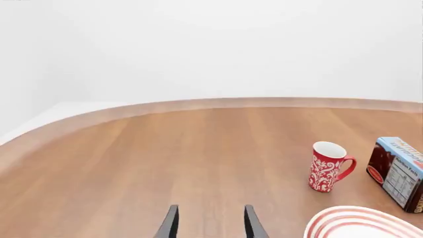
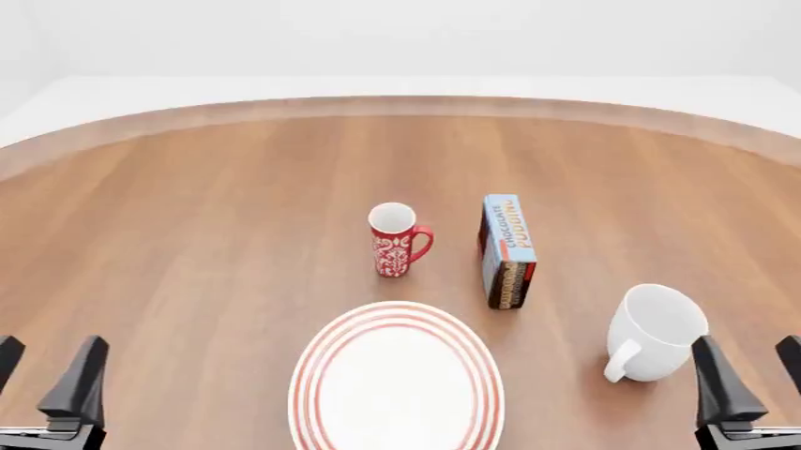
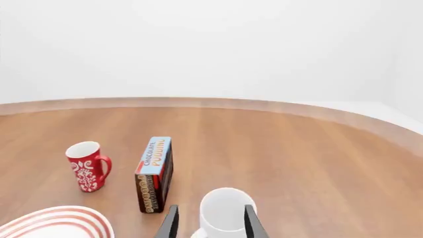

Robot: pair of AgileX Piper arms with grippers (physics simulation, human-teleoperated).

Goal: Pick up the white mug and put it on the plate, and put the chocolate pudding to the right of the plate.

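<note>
The white mug (image 2: 654, 333) stands upright at the near right of the table, its handle turned toward the arms' side. My right gripper (image 2: 755, 375) is open just in front of it, to the right, and apart from it. In the right wrist view the white mug (image 3: 225, 212) shows beyond the gap of the open right gripper (image 3: 211, 225). The plate (image 2: 396, 380) lies near the front centre. The chocolate pudding (image 2: 506, 248) stands on edge behind the plate, to its right. My left gripper (image 2: 44, 375) is open and empty at the near left, and also shows as the left gripper (image 1: 211, 225).
A red mug with white pattern (image 2: 398, 241) stands left of the pudding box, behind the plate. The wooden table's curved far edge (image 2: 400, 105) runs across the back, with a white floor and wall beyond.
</note>
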